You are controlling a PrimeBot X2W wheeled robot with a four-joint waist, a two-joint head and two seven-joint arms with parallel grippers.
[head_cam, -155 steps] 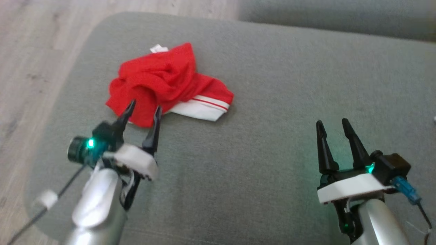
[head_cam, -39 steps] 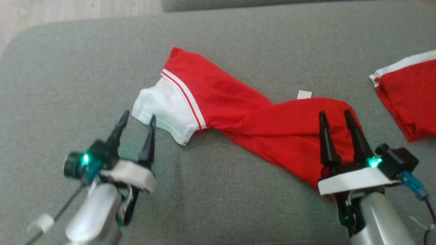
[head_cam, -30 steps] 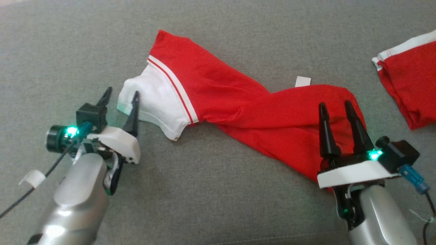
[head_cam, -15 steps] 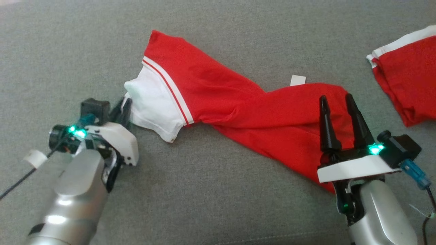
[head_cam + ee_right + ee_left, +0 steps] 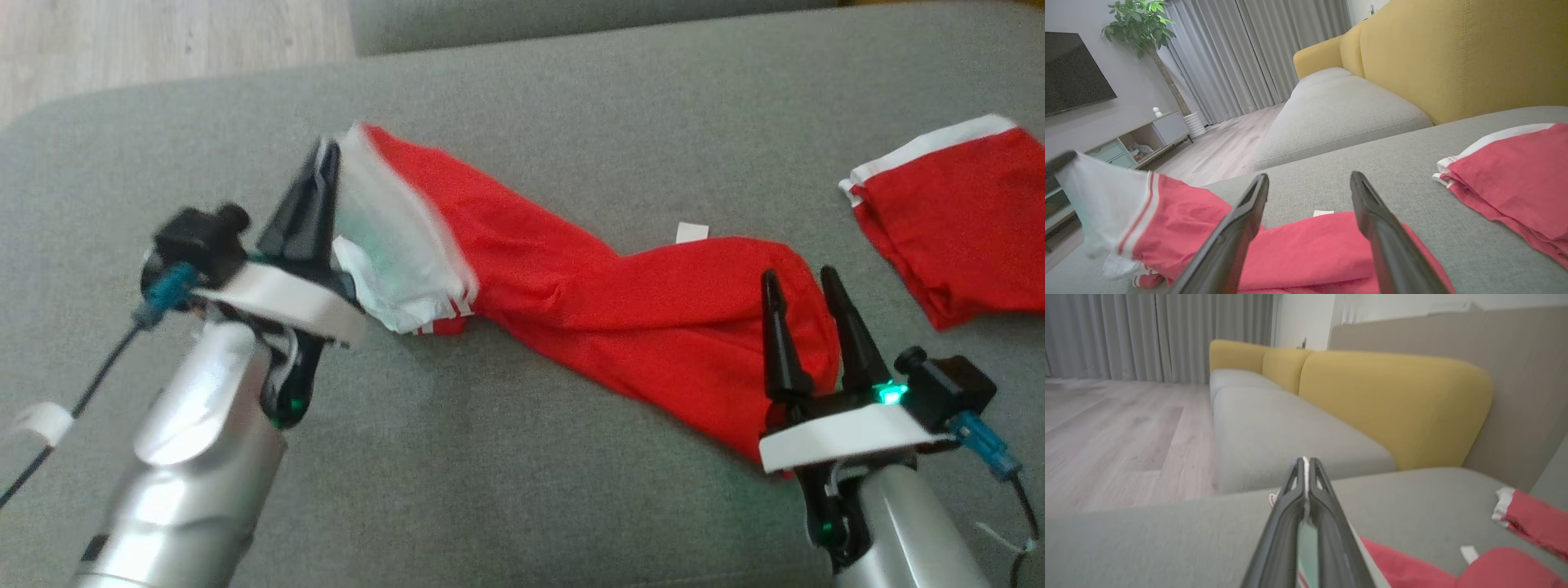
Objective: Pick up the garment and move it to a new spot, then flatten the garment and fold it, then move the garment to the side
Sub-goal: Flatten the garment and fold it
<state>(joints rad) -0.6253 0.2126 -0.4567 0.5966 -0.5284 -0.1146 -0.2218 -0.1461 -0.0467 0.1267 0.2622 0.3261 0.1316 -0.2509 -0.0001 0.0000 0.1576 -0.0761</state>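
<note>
The garment [image 5: 620,318] is a long red piece with a white cuff [image 5: 392,253], lying twisted across the grey sofa cushion [image 5: 522,474]. My left gripper [image 5: 326,151] is shut on the white cuff and holds that end raised off the cushion. In the left wrist view the left gripper [image 5: 1305,460] has white cloth pinched between its closed fingers. My right gripper [image 5: 798,278] is open, hovering over the red end of the garment, which still lies on the cushion. In the right wrist view, the right gripper [image 5: 1308,177] stands open above the garment [image 5: 1306,249], and the lifted cuff [image 5: 1102,200] shows at the left.
A second red piece with white trim [image 5: 955,220] lies on the cushion at the right. The sofa's yellow backrest [image 5: 1392,400] rises behind. Wood floor [image 5: 163,41] lies past the cushion's far left edge. A TV cabinet [image 5: 1126,143] stands across the room.
My left gripper closed on the white cuff and raised it off the cushion, folding that end up. The right gripper stayed open over the red end. The head camera shifted.
</note>
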